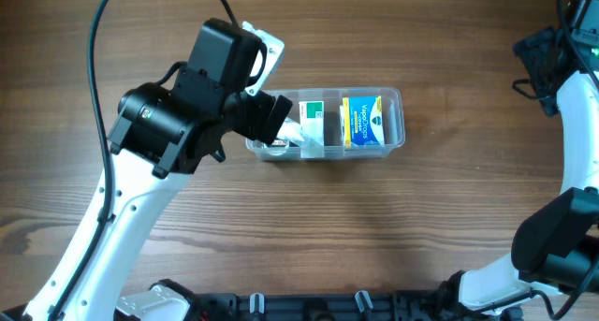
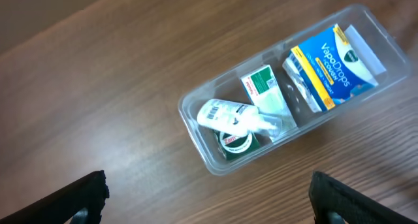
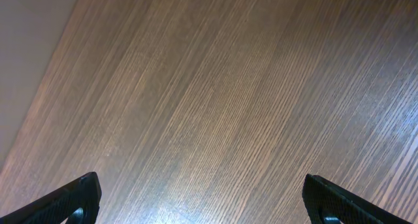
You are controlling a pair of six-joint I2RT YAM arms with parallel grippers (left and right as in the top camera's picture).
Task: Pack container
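Observation:
The clear plastic container (image 1: 400, 98) lies on the wooden table at centre. It holds a blue and yellow VapoDrops box (image 1: 363, 121), a green and white box (image 1: 313, 115) and a white bottle (image 1: 296, 134). My left gripper (image 1: 279, 123) hovers over the container's left end. In the left wrist view the container (image 2: 191, 123) sits ahead of my open, empty left gripper (image 2: 209, 204). There it shows the VapoDrops box (image 2: 330, 67), the green and white box (image 2: 264, 87), the white bottle (image 2: 228, 115) and a green box with a white ring. My right gripper (image 3: 202, 201) is open over bare wood.
The right arm (image 1: 562, 87) stands at the table's far right edge, away from the container. A black cable (image 1: 98, 40) runs down the left side. A black rail (image 1: 309, 307) runs along the front edge.

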